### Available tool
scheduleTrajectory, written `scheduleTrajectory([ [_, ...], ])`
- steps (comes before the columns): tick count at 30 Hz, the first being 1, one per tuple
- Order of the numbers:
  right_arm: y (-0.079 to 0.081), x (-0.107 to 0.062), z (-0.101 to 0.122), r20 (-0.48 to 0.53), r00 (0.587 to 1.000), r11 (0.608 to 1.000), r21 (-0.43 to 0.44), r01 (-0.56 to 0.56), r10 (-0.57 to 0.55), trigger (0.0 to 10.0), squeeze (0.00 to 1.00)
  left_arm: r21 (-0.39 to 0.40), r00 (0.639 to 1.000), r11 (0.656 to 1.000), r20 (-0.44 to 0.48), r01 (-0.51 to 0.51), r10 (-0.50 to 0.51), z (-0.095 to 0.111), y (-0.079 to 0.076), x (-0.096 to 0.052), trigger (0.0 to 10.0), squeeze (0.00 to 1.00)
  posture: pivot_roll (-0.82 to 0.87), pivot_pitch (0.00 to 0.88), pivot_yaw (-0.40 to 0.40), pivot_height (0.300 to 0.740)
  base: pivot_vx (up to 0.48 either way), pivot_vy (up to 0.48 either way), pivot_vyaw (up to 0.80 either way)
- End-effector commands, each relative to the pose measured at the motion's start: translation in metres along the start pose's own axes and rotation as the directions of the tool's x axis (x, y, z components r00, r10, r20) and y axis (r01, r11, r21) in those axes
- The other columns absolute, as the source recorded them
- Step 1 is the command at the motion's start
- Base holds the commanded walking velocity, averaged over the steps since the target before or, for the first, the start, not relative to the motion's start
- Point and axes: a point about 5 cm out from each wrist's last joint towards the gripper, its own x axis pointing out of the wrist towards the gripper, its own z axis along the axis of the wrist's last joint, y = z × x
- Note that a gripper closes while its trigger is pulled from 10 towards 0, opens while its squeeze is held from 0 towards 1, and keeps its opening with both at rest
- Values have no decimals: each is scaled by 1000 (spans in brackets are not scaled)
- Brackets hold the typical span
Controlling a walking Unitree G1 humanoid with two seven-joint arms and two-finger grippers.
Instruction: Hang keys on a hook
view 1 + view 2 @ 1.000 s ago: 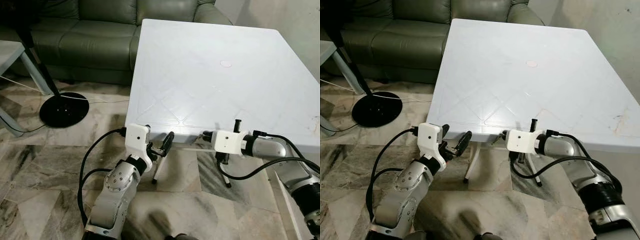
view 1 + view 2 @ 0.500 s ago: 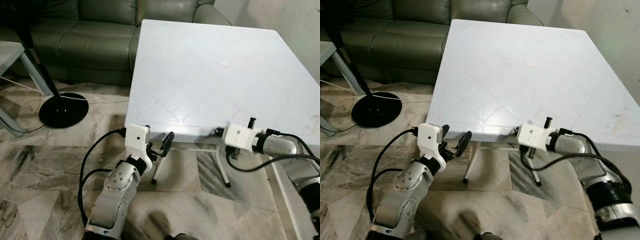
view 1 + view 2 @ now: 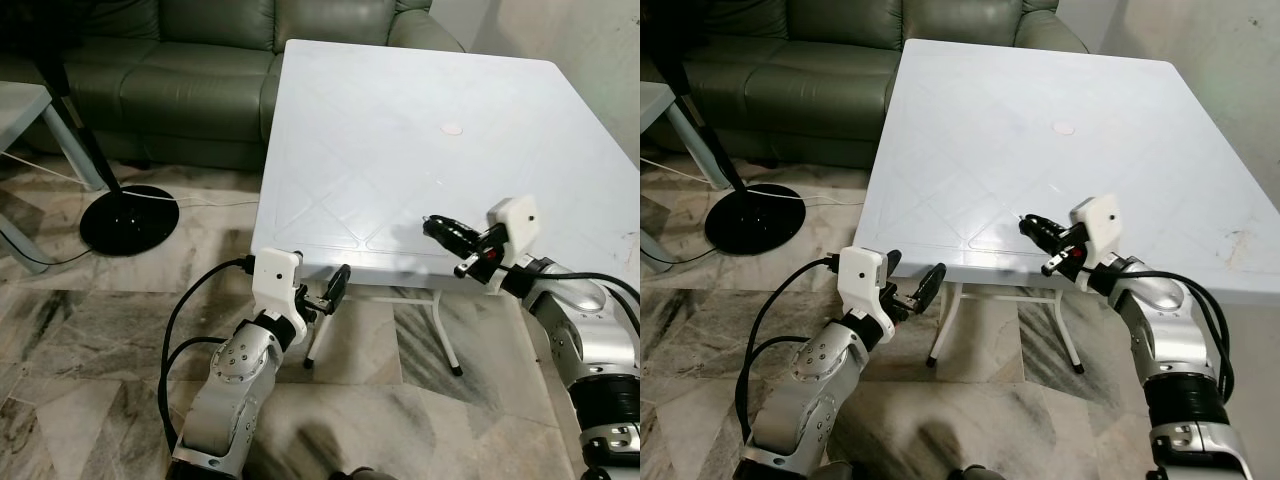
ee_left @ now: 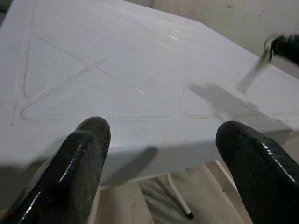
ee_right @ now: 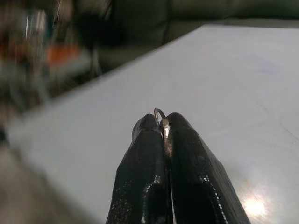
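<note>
Right wrist view: my right end effector (image 5: pixel 163 123) is pinched on the key ring (image 5: pixel 160 113), above the table (image 3: pixel 400 130); no hook visible.

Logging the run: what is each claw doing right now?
Left claw: open, holding nothing, by the table edge.
Right claw: shut on a thin metal ring, above the table.

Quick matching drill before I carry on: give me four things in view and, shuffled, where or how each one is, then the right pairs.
1. right gripper
2. left gripper
3. sofa
4. black round stand base

A. on the marble floor left of the white table
B. open, below the table's near edge
C. behind the table
D. shut on a metal ring, over the tabletop

Pairs: 1-D, 2-B, 3-C, 4-A
</note>
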Motion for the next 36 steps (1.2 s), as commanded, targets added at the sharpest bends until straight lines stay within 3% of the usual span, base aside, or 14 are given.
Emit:
scheduleTrajectory([
  [1, 0, 1, 14, 84, 996, 997, 64, 37, -42, 10000, 0, -51, 999, 999, 33, 14, -13, 4, -10, 7, 10000, 0, -6, 99, -103, 740, 0, 0, 0],
  [8, 13, 9, 14, 236, 948, 971, 162, 178, -213, 10000, 0, -53, 997, 999, 78, -6, 10, 18, 2, 17, 10000, 0, -9, 85, -102, 740, 0, 0, 0],
  [10, 14, 10, 13, 263, 906, 943, 122, 309, -331, 10000, 0, -49, 995, 999, 102, -12, 17, 27, 10, 25, 10000, 0, -10, 83, -99, 740, 0, 0, 0],
  [12, 14, 10, 12, 264, 896, 934, 119, 337, -357, 10000, 0, -36, 994, 999, 110, -11, 15, 29, 12, 27, 10000, 0, -10, 84, -99, 740, 0, 0, 0],
  [13, 17, 11, 9, 236, 913, 940, 14, 340, -333, 10000, 0, -33, 993, 999, 115, -9, 13, 31, 13, 29, 10000, 0, -10, 84, -99, 740, 0, 0, 0],
  [14, 22, 11, 8, 225, 924, 916, -190, 352, -309, 10000, 0, -23, 992, 1000, 124, -8, 11, 35, 16, 33, 10000, 0, -12, 84, -96, 740, 0, 0, 0],
  [15, 20, 11, 6, 216, 921, 917, -167, 363, -325, 10000, 0, -19, 991, 1000, 131, -8, 10, 38, 18, 36, 10000, 0, -12, 85, -95, 740, 0, 0, 0],
  [17, 11, 10, 8, 243, 875, 907, 65, 416, -418, 10000, 0, -26, 989, 1000, 149, -14, 17, 46, 23, 42, 10000, 0, -12, 84, -94, 740, 0, 0, 0],
  [23, 17, 14, 18, 316, 845, 902, 107, 419, -431, 10000, 0, 1, 982, 1000, 190, -18, 18, 56, 30, 49, 10000, 0, -17, 81, -90, 740, 0, 0, 0],
  [28, 27, 16, 18, 330, 844, 904, 99, 415, -423, 10000, 0, -9, 974, 999, 221, -41, 42, 62, 36, 49, 10000, 0, -16, 70, -84, 740, 0, 0, 0],
  [35, 51, 13, 18, 354, 850, 910, 5, 415, -389, 10000, 0, -31, 956, 997, 284, -65, 71, 67, 43, 35, 10000, 0, -7, 36, -80, 740, 0, 0, 0],
  [36, 57, 8, 14, 353, 852, 907, -20, 421, -387, 10000, 0, -40, 953, 996, 289, -79, 87, 63, 45, 27, 10000, 0, -9, 13, -72, 740, 0, 0, 0],
])
